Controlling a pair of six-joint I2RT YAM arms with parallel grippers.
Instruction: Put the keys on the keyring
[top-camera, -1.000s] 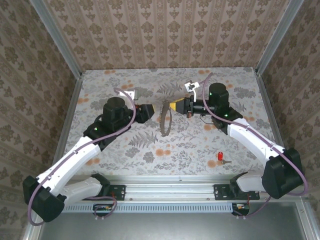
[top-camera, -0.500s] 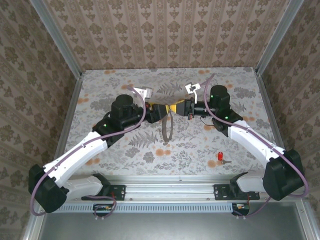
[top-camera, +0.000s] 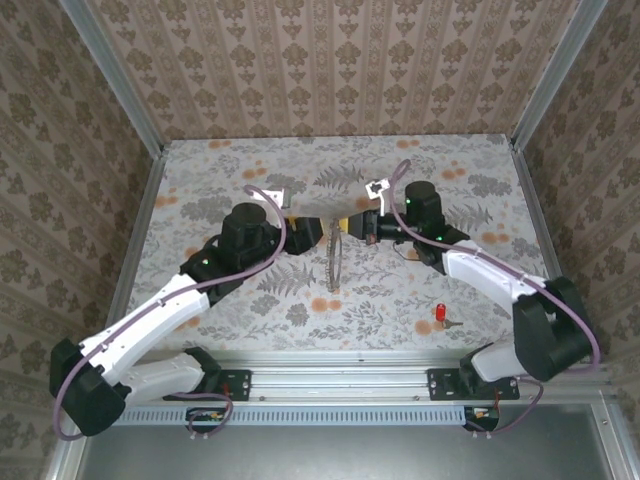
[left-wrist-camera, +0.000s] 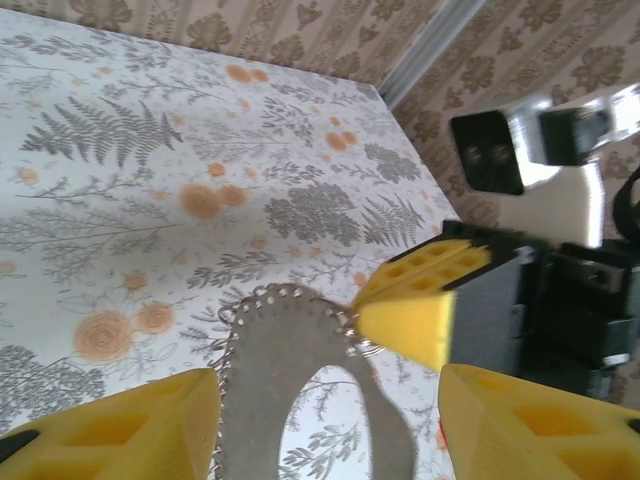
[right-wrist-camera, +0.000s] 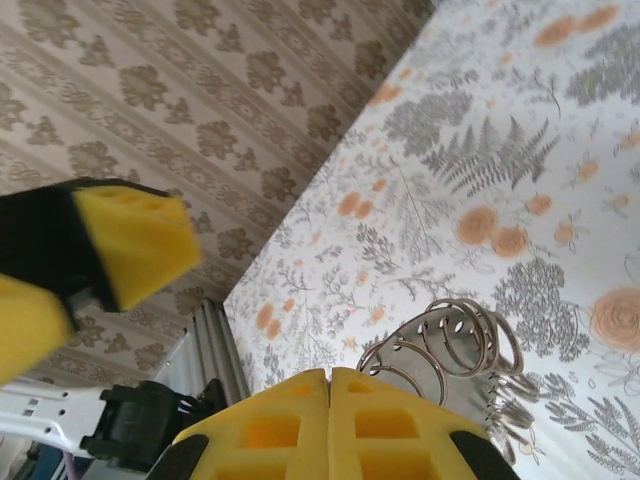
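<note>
I count one keyring (top-camera: 333, 255), a single brown loop edged with small wire rings, and one red-headed key (top-camera: 441, 313) well off to its right; two arms flank the keyring, left arm (top-camera: 170, 300) and right arm (top-camera: 490, 275)

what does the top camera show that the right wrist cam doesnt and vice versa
The top view adds the red key lying on the table near the right arm's base, and the whole brown band of the keyring. The right wrist view adds a close look at the silvery wire loops just past its fingertips. Shared: the right gripper shut on the keyring, the left gripper open beside it, and the flowered table.
</note>
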